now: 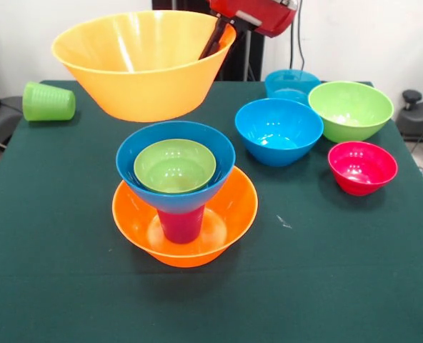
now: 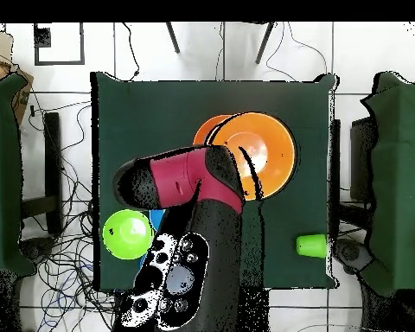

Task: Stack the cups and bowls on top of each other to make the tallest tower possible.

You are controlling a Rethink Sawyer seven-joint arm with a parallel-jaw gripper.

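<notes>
A large orange bowl (image 1: 143, 64) hangs tilted in the air at the upper left, with my gripper (image 1: 213, 43) shut on its right rim; one dark finger shows inside the bowl. Below it and a little to the right stands the tower: an orange bowl (image 1: 226, 214) on the table, the purple-magenta cup (image 1: 181, 223) upright in it, a blue bowl (image 1: 136, 153) resting on the cup, and a lime green bowl (image 1: 174, 166) nested in the blue one. In the overhead view the held orange bowl (image 2: 267, 151) shows beside my arm and the gripper.
To the right stand a blue bowl (image 1: 279, 131), a teal bowl (image 1: 291, 84), a lime green bowl (image 1: 351, 108) (image 2: 128, 233) and a red-pink bowl (image 1: 362, 166). The light green cup (image 1: 48, 101) (image 2: 312, 245) lies on its side at the far left edge of the green table (image 1: 326, 271).
</notes>
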